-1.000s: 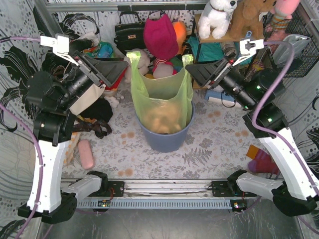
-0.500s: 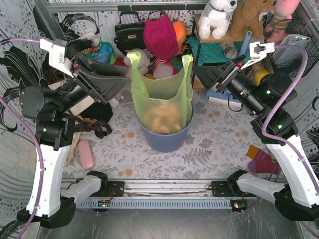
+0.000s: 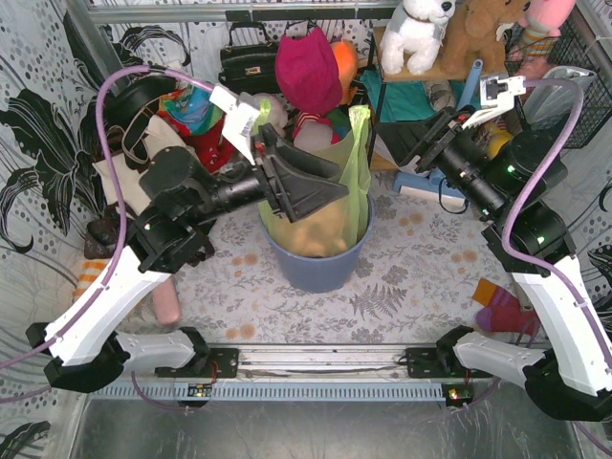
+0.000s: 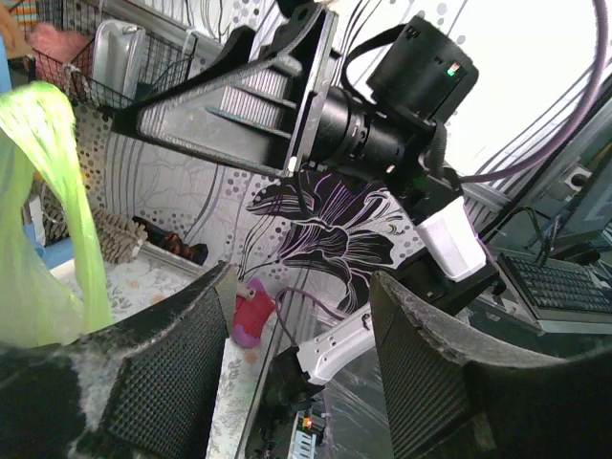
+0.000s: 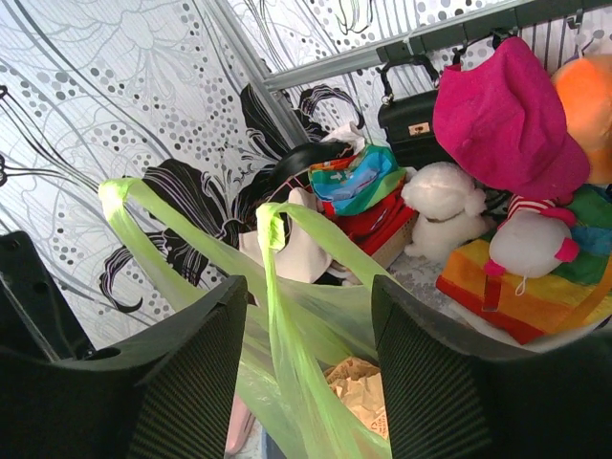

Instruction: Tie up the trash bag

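Robot lab: keyboard (image 4: pixel 564 287), patterned backdrop (image 3: pixel 38 115), plush props (image 3: pixel 418 33).

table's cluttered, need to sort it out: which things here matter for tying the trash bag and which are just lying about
For the job: trash bag, left gripper, right gripper, blue-grey bin holding the bag.
Lying about: magenta cap, black handbag, white plush toy.

Thin glossy translucent plastic trash bag (image 3: pixel 355 168) holds crumpled matt paper (image 5: pixel 356 381).
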Controlling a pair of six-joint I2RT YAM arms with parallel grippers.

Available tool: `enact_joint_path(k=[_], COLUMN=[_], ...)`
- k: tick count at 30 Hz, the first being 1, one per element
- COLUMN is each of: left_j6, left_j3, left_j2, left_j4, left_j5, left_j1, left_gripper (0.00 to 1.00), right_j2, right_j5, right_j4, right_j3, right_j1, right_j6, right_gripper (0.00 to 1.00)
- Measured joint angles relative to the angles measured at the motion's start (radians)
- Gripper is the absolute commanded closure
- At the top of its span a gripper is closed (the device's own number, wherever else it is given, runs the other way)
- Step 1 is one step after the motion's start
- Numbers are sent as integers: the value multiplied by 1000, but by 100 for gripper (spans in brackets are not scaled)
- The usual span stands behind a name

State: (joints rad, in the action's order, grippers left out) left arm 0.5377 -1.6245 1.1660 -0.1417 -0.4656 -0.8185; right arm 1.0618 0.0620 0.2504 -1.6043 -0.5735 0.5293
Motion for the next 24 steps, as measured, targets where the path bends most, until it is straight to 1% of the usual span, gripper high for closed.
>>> enact_joint_path(k=[4, 7, 11, 15, 17, 18, 20, 22, 23, 24], left_j6=[-66, -111, -150, -193, -212, -223, -239, -255, -263, -270], left_j3=[-2, -2, 8, 45, 66, 82, 116, 148, 161, 170], left_j2=[21, 26, 31, 34, 39, 39, 39, 39, 39, 39], left_j4=[-39, -45, -17, 18, 35, 47, 68, 88, 97, 105], left_j5=[122, 224, 361, 463, 496, 509, 529, 544, 549, 554], left_j1=[-90, -137, -157, -157, -157, -157, -157, -157, -157, -157], left_gripper=[35, 36, 36, 36, 36, 36, 36, 36, 36, 36], right_j2=[4, 21, 75, 124, 141, 147, 156, 160, 161, 161], right_j5=[-3, 9, 54, 88, 97, 101, 107, 111, 113, 115], right_j4=[14, 9, -23, -55, -62, -65, -71, -77, -79, -82], right_j3=[-13, -25, -55, -69, -75, -77, -82, -87, -89, -91], right_j1=[0, 0, 0, 0, 0, 0, 0, 0, 0, 0], right_j6=[0, 5, 35, 63, 74, 79, 86, 92, 97, 100], right_gripper=[49, 50, 54, 60, 66, 71, 85, 97, 100, 100])
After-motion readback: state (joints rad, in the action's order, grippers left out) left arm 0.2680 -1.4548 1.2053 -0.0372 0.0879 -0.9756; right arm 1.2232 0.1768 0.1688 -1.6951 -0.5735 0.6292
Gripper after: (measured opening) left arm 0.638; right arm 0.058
